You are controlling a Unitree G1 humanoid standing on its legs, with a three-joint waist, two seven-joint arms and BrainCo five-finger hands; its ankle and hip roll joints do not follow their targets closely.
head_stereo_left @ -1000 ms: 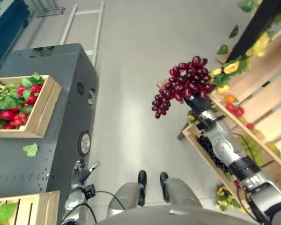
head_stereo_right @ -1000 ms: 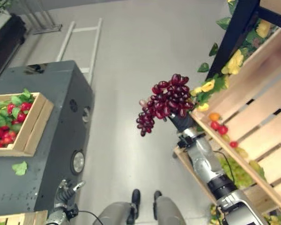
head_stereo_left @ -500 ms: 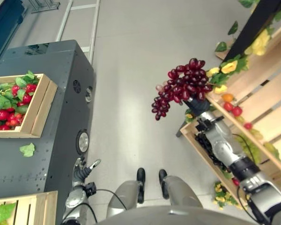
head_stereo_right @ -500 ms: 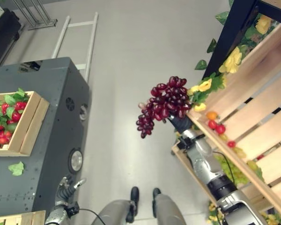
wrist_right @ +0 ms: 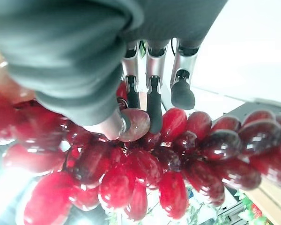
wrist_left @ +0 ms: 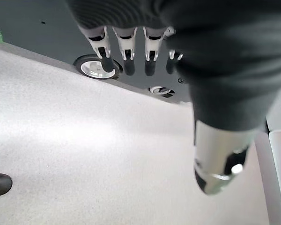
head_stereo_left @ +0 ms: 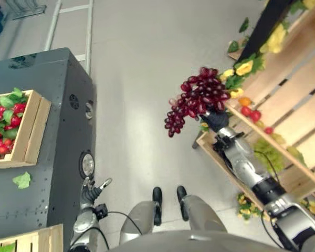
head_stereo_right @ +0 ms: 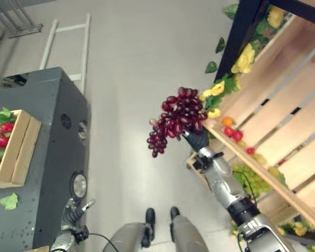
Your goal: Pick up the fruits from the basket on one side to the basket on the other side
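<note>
A smooth grey floor (head_stereo_left: 142, 68) with soft glare runs between a dark grey metal cabinet (head_stereo_left: 52, 147) on the left and slatted wooden shelves (head_stereo_left: 294, 100) on the right; a white ladder (head_stereo_left: 71, 26) lies far left.

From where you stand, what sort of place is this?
Probably a mock fruit stall or produce display set up in a lab: a slatted wooden shelf with fruit and yellow flowers, a wooden crate of red fruit on a grey cabinet, bare floor between. The right hand holds grapes.

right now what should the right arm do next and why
Probably carry the grapes onto the slatted wooden shelf on the right and release them there: the right robot hand grips the red grape bunch in the air beside the shelf.
</note>
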